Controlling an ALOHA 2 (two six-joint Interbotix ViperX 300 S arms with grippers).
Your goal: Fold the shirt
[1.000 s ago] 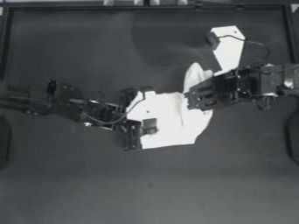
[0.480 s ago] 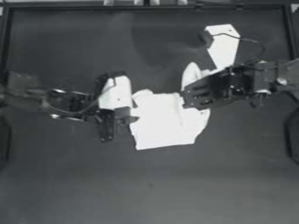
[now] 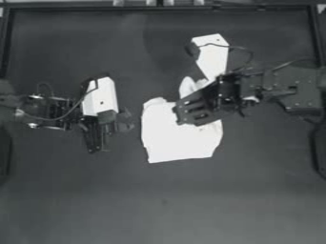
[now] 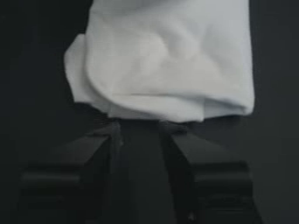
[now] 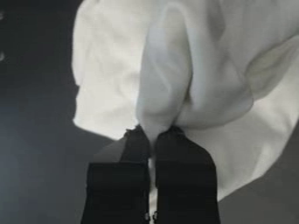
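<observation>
The right gripper (image 5: 153, 130) has its two dark jaws pressed close together, and a fold of the white shirt (image 5: 192, 87) is pinched between them. The cloth rises up from the jaw tips in a tall, soft ridge. More of the shirt spreads out on both sides of that ridge.

Seen from above, the right gripper (image 3: 186, 113) sits just right of the middle of the frame, on the upper right part of the shirt (image 3: 175, 138). Its arm runs back to the right edge of the frame.

The left gripper (image 4: 140, 127) has its jaws a little way apart, with a dark gap between them. Nothing is held in that gap. The shirt (image 4: 169, 61) lies just past the jaw tips in a lumpy bundle with rolled edges. I cannot tell if the tips touch the cloth.

From above, the left gripper (image 3: 94, 143) is in the left half of the frame, a short way from the shirt, with a narrow strip of bare dark table (image 3: 159, 205) between them. Its arm comes in from the left edge.

The shirt lies near the middle of the table. Its biggest part is a flat white patch just below the right gripper. A smaller part of it bunches up at the right gripper, right of the middle.
</observation>
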